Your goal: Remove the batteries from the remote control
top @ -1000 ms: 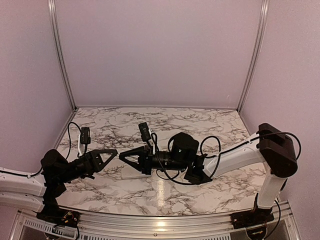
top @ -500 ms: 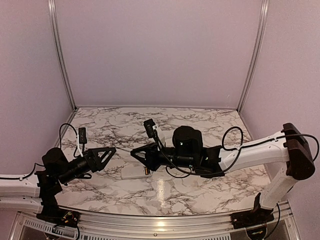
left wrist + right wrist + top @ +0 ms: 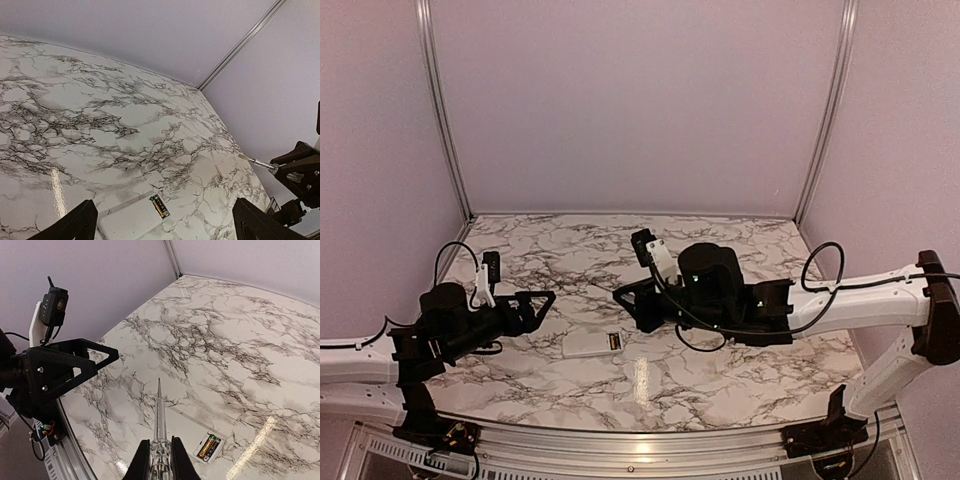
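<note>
The white remote control (image 3: 588, 346) lies flat on the marble table, its battery bay open at its right end. Two batteries (image 3: 209, 446), both gold and black, sit side by side in the bay and also show in the left wrist view as batteries (image 3: 160, 206). My left gripper (image 3: 542, 308) hovers left of the remote, jaws wide open and empty. Its dark fingertips (image 3: 80, 222) frame the remote control (image 3: 131, 224). My right gripper (image 3: 620, 296) hangs above and right of the remote, shut on a thin grey rod (image 3: 160, 415) that points toward the left gripper (image 3: 65, 370).
The marble table (image 3: 720, 250) is walled in by lilac panels with metal corner posts (image 3: 440, 110). A streak of glare (image 3: 219, 171) lies on the table right of the remote. The table's left edge rail (image 3: 75, 460) runs close under the left arm.
My left gripper has opened wide and moved lower. My right arm has drawn back to the right with the rod, leaving the remote uncovered on the table.
</note>
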Available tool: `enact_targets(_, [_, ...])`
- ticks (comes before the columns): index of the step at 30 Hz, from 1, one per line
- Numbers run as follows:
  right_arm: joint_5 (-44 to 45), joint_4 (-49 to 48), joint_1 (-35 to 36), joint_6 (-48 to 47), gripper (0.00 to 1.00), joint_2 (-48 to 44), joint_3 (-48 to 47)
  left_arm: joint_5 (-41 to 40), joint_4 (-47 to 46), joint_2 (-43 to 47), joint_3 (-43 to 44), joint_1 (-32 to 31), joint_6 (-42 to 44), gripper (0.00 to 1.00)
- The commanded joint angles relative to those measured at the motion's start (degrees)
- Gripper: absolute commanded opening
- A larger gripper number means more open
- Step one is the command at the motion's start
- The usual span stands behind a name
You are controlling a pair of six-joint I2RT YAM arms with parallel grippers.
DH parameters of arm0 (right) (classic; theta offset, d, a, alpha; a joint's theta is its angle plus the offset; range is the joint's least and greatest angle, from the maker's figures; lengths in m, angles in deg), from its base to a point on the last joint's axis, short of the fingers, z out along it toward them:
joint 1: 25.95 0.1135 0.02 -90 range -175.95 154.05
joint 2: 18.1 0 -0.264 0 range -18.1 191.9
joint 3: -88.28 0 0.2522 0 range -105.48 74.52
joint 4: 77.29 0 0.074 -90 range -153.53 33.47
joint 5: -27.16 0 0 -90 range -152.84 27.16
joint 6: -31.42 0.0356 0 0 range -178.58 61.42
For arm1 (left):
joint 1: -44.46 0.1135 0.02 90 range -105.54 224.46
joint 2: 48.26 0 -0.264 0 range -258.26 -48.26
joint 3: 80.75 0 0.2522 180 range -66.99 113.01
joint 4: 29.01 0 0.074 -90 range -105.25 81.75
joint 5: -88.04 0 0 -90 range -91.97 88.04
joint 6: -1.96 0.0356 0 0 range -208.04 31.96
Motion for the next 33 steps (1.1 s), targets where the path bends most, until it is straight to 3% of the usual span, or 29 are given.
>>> enact_targets(1, [5.1, 11.3, 0.4, -0.5, 0.00, -1.5, -3.7, -3.4, 10.3, -0.9, 4.3, 0.0, -0.1, 0.99])
enact_targets(6, [5.8, 19.3, 0.4, -1.0, 0.00, -1.5, -7.3, -2.6, 15.1, -4.3, 7.4, 0.0, -0.4, 0.96])
enact_targets(15, [8.1, 23.2, 0.4, 0.4, 0.00, -3.3, -7.0, 1.0, 16.6, -14.1, 11.2, -0.1, -1.1, 0.86])
enact_targets(24, [8.2, 30.7, 0.3, 3.6, 0.00, -0.4, -8.9, 0.3, 18.4, -19.5, 13.3, 0.0, -0.5, 0.82])
enact_targets(33, [-6.9, 29.4, -3.1, 1.9, 0.00, 5.5, -10.3, 3.5, 17.0, -28.4, 15.9, 0.0, 0.9, 0.74])
